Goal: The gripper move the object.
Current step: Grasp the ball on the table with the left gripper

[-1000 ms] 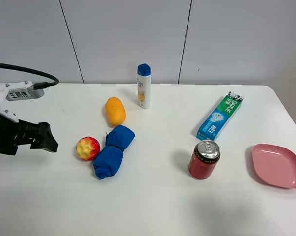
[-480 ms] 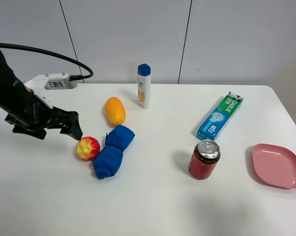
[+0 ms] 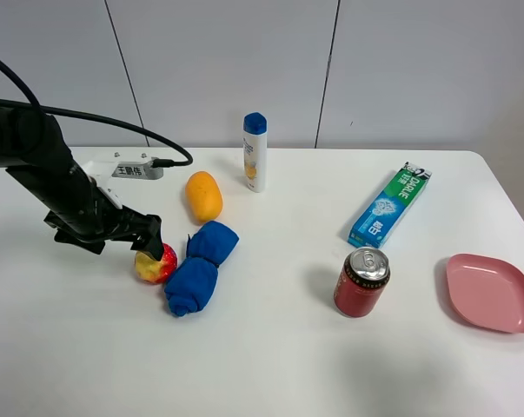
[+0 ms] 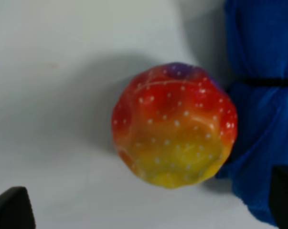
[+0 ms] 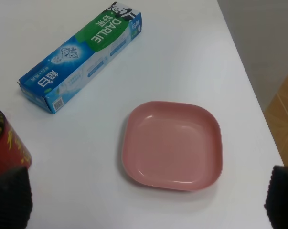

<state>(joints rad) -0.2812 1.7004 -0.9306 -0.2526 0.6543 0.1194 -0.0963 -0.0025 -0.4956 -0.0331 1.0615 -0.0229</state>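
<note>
Left gripper [image 3: 150, 245] sat over the object [image 3: 157, 265], left-centre of frame, jaws spread wide, not clamped. Right gripper [image 5: 146, 200] jaws were apart too.

From my station, a broad white matte tabletop [image 3: 270, 365] with rounded corners fills most of the high view. Behind it stands a pale grey panelled wall [image 3: 227, 69], split by thin dark vertical seams [image 3: 328, 74]. Past the table's right edge, the right wrist view shows a strip of warm brown wood-look floor [image 5: 284, 129], with grey surface beyond it. The light is soft and even, and shadows on the table are faint and diffuse.
</note>
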